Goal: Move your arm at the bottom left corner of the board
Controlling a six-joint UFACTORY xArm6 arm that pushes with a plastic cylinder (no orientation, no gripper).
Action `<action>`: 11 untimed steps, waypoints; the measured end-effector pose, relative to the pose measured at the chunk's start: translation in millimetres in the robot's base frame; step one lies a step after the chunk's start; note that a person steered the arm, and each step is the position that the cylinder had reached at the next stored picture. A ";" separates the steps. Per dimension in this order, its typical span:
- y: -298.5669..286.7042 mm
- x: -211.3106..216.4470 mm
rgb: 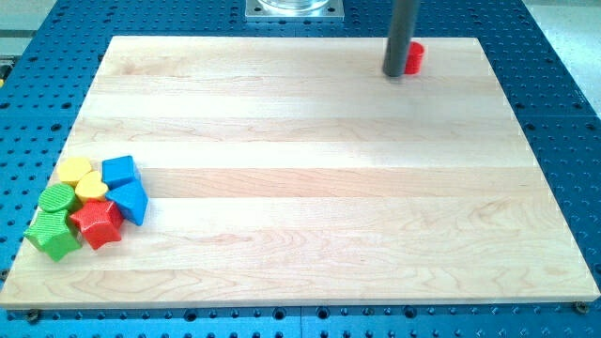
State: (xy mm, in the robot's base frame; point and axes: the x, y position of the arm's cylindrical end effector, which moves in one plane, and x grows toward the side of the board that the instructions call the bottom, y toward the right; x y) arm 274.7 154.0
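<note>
My tip [394,73] rests on the wooden board [310,178] near the view's top right, touching the left side of a small red block [414,58]. A cluster of blocks lies far away at the view's bottom left: a yellow block [74,170], a yellow heart [91,188], a blue cube [120,171], a blue block [130,201], a red star [96,222], a round green block [56,198] and a green star [52,234]. The board's bottom left corner [11,299] is below that cluster.
The board lies on a blue perforated table [563,113]. A metal mount [294,8] sits at the view's top, beyond the board's top edge.
</note>
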 end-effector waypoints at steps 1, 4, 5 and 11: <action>12.3 1.6; -4.2 55.3; -74.8 153.7; -432.2 307.2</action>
